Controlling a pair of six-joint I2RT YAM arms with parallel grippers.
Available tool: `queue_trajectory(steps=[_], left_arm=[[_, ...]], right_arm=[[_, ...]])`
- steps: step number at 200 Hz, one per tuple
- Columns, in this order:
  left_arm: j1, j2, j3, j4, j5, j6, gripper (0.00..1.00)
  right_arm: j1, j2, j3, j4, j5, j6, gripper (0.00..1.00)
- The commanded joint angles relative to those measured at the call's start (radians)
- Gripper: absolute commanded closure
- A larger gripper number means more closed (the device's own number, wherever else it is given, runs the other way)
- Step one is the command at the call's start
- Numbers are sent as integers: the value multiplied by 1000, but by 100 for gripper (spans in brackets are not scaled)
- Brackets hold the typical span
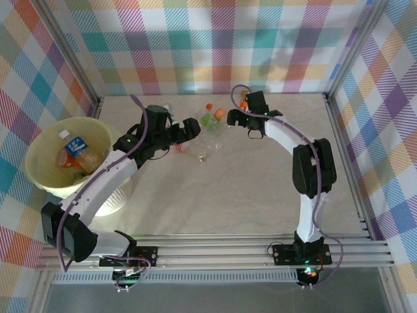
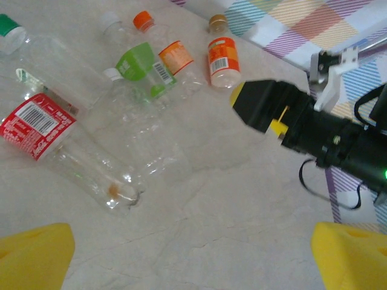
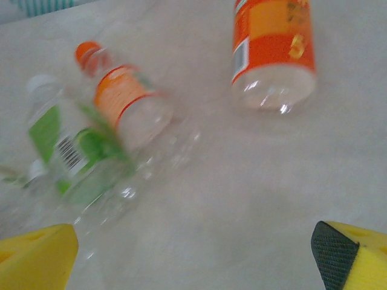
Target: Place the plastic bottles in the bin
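Plastic bottles (image 1: 207,119) strewn near the far edge of the table (image 1: 260,195), others already inside the bin (image 1: 49,186) at the left edge.
Lying flat between left gripper (image 2: 193,260) and right gripper (image 3: 193,254); both sets of fingers spread wide, clamped on nothing. Red-label bottle (image 2: 36,127) nearest the left gripper, orange-label bottle (image 3: 275,48) before the right.

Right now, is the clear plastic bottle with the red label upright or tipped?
Tipped: the clear plastic bottle with the red label lies on its side on the pale table.
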Motion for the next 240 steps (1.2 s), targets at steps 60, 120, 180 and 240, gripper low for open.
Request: queue_trajectory(steps=[60,120,180,240], left_arm=[[-12,6,-40,4,-69,27,0],[-11,15,-53,8,-71,28,0],[-11,19,-55,4,-81,31,0],[-11,37,-49,8,-65,14,0]], right_arm=[[-49,390,533,-268,61,-198,6],[-52,666,1028,-595,112,-216,19],[-57,699,976,-582,106,-254,25],[-61,659,905,-533,61,-263,33]])
